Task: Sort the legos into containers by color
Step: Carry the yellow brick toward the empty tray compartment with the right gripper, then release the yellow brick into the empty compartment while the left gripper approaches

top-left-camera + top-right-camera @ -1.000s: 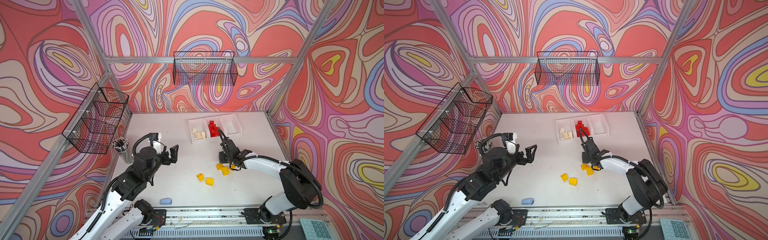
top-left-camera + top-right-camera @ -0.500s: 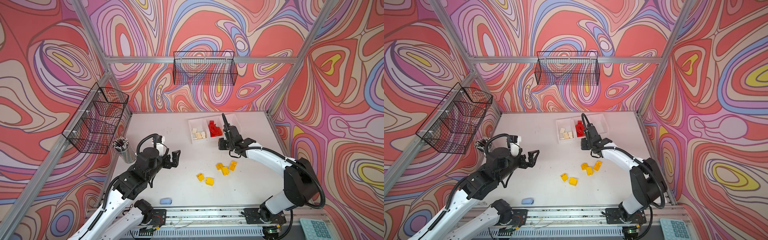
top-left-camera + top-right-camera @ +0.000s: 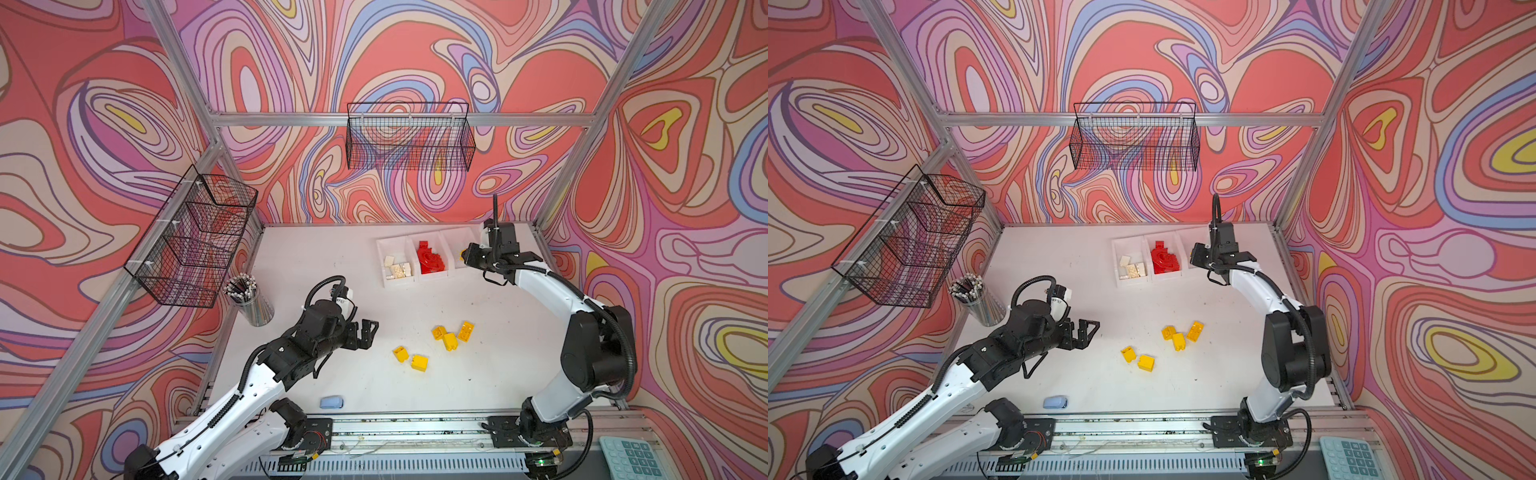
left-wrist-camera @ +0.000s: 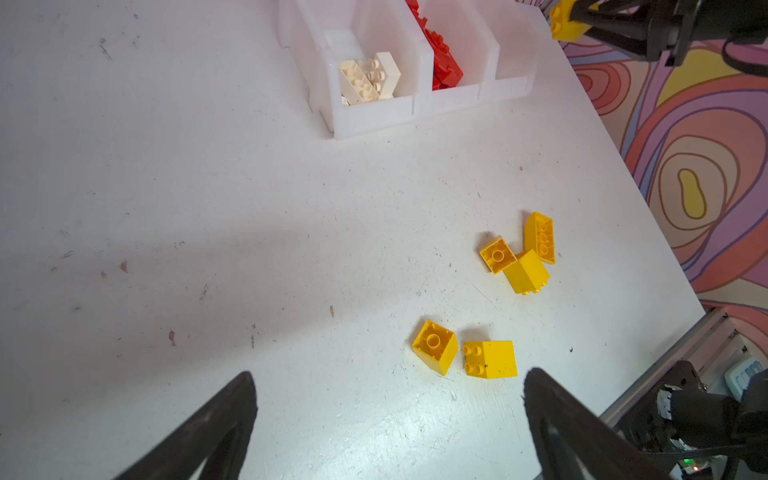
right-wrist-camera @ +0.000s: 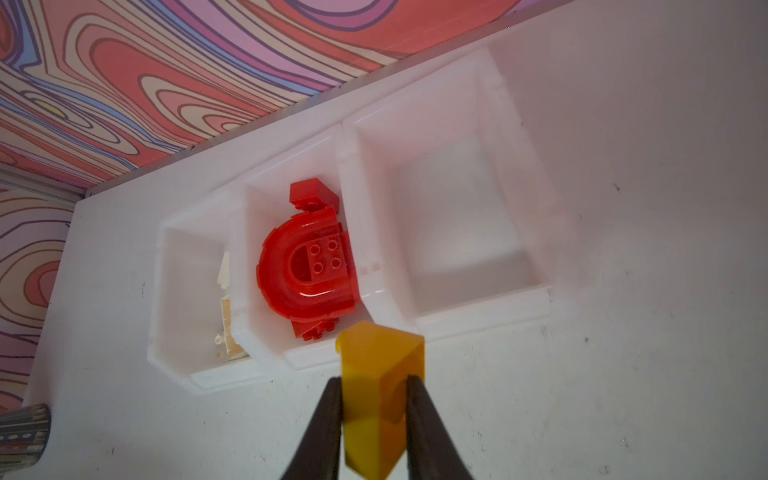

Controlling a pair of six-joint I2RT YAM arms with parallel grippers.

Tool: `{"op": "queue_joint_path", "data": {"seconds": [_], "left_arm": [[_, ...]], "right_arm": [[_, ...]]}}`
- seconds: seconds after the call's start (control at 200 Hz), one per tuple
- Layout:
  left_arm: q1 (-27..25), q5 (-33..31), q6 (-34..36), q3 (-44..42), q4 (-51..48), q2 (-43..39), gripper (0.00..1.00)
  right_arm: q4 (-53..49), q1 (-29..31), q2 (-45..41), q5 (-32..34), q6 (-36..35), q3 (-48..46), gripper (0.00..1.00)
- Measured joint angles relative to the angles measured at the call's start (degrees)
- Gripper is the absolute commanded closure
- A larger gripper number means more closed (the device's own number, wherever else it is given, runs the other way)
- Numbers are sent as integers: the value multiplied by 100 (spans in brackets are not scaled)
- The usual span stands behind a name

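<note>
Right hand (image 3: 466, 258), right of centre in a top view, clenches a yellow brick (image 5: 382, 353) by the empty bin (image 5: 482, 309); best centred over it before release. Left hand (image 4: 390, 374) gapes empty.

surface (image 3: 311, 266), back: three bins (image 3: 432, 277) in a row; left bin: heap of bricks (image 3: 398, 268) inside; middle bin: more bricks (image 3: 431, 259) inside; right bin: one brick (image 5: 380, 399) aloft beside it, between the fingers (image 5: 324, 415) of the right gripper (image 5: 374, 380); before the bins, mid-surface: three bricks (image 3: 451, 334) clustered, two bricks (image 3: 411, 358) nearer front-left; left edge: pencil cup (image 3: 251, 301); front edge: rounded block (image 3: 331, 402)
</note>
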Motion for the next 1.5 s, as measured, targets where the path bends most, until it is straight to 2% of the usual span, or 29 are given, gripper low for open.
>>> {"op": "queue_joint_path", "data": {"seconds": [0.35, 0.621, 0.976, 1.147, 1.357, 1.497], "left_arm": [[-748, -221, 24, 2, 531, 1029, 3], [-809, -256, 33, 94, 603, 1502, 5], [-988, -341, 203, 516, 632, 1947, 6], [-1167, -374, 365, 1023, 586, 2511, 8], [-1561, -531, 459, 1816, 437, 3558, 10], [-1731, -485, 634, 2282, 468, 4288, 16]], "right_arm": [[153, -378, 1311, -437, 120, 1252, 77], [203, -577, 1954, -599, 179, 1600, 56], [286, -575, 1978, -702, 184, 1628, 52], [509, -575, 1344, -750, 282, 960, 51], [1172, -575, -291, -1014, 645, -586, 48], [1399, -575, -1241, -1110, 817, -1532, 46]]}}
